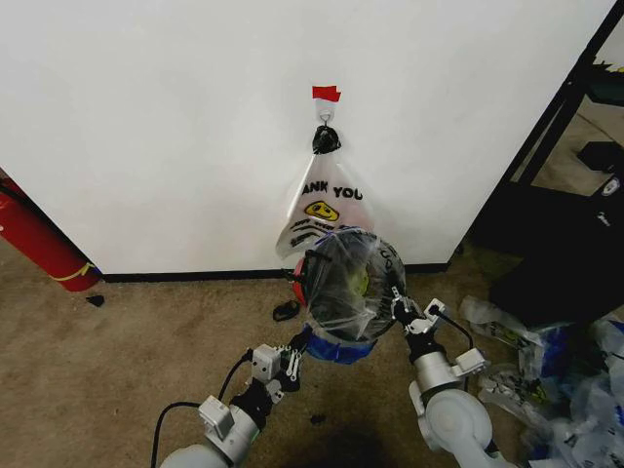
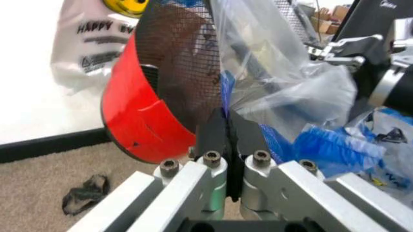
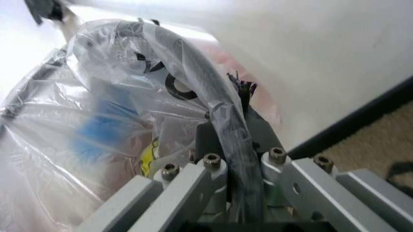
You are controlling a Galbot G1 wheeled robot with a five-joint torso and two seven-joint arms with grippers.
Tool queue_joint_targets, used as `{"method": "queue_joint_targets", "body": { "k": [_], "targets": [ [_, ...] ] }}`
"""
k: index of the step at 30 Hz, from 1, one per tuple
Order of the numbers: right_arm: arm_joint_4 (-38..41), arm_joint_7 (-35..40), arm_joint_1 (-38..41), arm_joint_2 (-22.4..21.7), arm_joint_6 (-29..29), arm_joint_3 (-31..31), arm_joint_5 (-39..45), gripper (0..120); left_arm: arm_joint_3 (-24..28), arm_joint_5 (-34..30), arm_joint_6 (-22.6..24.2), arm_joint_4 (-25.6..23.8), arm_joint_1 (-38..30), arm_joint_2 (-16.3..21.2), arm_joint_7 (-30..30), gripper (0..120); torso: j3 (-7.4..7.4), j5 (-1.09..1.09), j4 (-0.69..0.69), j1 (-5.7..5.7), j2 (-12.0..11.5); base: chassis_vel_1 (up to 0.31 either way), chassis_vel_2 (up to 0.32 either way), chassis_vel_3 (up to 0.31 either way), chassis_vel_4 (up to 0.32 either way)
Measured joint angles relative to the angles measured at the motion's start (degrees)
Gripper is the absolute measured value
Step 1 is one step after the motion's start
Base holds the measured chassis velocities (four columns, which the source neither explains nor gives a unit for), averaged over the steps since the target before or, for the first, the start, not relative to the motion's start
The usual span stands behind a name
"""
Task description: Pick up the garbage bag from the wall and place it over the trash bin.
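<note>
I'm stretching the garbage bag [image 1: 343,283] over the tipped trash bin [image 2: 181,72] w/ both claws: left claw [image 2: 227,140] and right claw [image 3: 233,145] pinching bag edges. I'm pulling evenly, slowly, no ripping.

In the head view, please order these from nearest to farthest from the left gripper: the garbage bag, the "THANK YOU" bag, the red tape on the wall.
1. The garbage bag: the left gripper pinches its lower edge, over the trash bin.
2. The "THANK YOU" bag: hanging behind the bin.
3. The red tape: highest on the wall, above the hook.
</note>
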Motion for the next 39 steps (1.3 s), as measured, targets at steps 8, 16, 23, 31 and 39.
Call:
{"method": "queue_joint_targets", "body": {
  "k": [8, 16, 23, 31, 39],
  "targets": [
    [4.2, 5.4, -1.9, -1.1, -5.5, -0.1, 0.0, 0, -0.1, 2.2, 0.0, 5.4, -3.4, -1.1, -1.9, 0, 0.0, 0.0, -0.01, 0.0, 0.0, 0.0, 0.0, 0.0, 0.0],
    [7.7, 8.3, -3.0, -1.5, -8.8, -0.9, 0.3, 0, 0.1, 3.6, -0.9, 9.9, -5.6, -1.9, -1.8, 0, 0.0, 0.0, 0.0, 0.0, 0.0, 0.0, 0.0, 0.0, 0.0],
    [7.6, 8.9, -2.5, -0.9, -9.2, -1.4, 0.3, 0, 0.3, 3.8, -4.7, 9.6, -5.1, -1.7, 0.2, 0, 0.0, 0.0, 0.0, 0.0, 0.0, 0.0, 0.0, 0.0, 0.0],
    [4.9, 10.6, -0.4, 0.3, -9.5, -1.1, 3.2, 0, -1.2, 10.4, -8.2, 13.2, -6.0, -1.4, 2.0, 21, 0.0, 0.0, 0.0, 0.0, 0.0, 0.0, 0.0, 0.0, 0.0],
    [2.8, 11.1, 0.5, 0.2, -8.5, 0.1, 3.6, 0, -3.6, 15.3, -11.1, 13.6, -4.6, -1.5, 4.5, 53, 0.0, 0.0, -0.01, 0.0, 0.0, 0.0, 0.0, 0.0, 0.0]
  ]
}}
